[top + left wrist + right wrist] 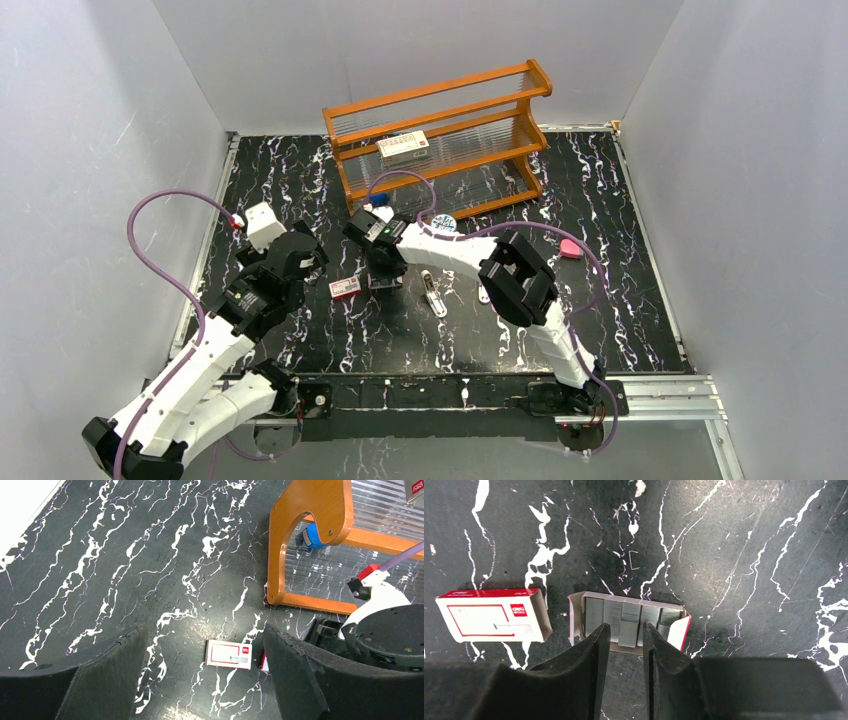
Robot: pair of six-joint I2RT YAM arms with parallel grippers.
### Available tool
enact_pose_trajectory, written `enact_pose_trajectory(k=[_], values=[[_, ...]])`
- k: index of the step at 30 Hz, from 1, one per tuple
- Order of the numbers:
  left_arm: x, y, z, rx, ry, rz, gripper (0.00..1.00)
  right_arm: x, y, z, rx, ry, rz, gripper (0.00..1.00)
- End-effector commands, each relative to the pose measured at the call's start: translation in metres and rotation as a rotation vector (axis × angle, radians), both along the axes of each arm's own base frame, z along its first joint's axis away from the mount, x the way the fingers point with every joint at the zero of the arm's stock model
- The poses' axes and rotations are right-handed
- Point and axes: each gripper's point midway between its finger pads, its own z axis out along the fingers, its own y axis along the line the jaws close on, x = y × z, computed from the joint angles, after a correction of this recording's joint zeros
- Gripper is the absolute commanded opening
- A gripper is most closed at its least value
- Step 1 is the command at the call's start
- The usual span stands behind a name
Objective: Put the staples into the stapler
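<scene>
The staples are grey strips lying side by side in an open red-and-white cardboard tray. One strip sits a little nearer me than the others. My right gripper hangs just above the tray, its jaws a narrow gap apart on either side of that strip, with a slit showing on both sides. In the top view it is left of the white stapler, which lies on the table. My left gripper is wide open and empty above the table.
The small red-and-white box sleeve lies left of the tray. An orange wooden rack at the back holds a larger box. A peach mini stapler lies at the right. A loose staple lies beyond the tray.
</scene>
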Motion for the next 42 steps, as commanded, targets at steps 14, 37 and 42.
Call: enact_pose_trajectory(k=[14, 37, 42], values=[[0.002, 0.004, 0.0, 0.016, -0.002, 0.032, 0.84, 0.012, 0.0, 0.009, -0.051, -0.047, -0.034, 0.36], [0.002, 0.004, 0.001, 0.011, -0.005, 0.031, 0.84, 0.009, 0.01, 0.013, -0.015, -0.04, -0.021, 0.24], [0.002, 0.003, 0.0, 0.01, -0.002, 0.028, 0.84, 0.019, 0.02, 0.052, 0.073, -0.118, 0.0, 0.25]])
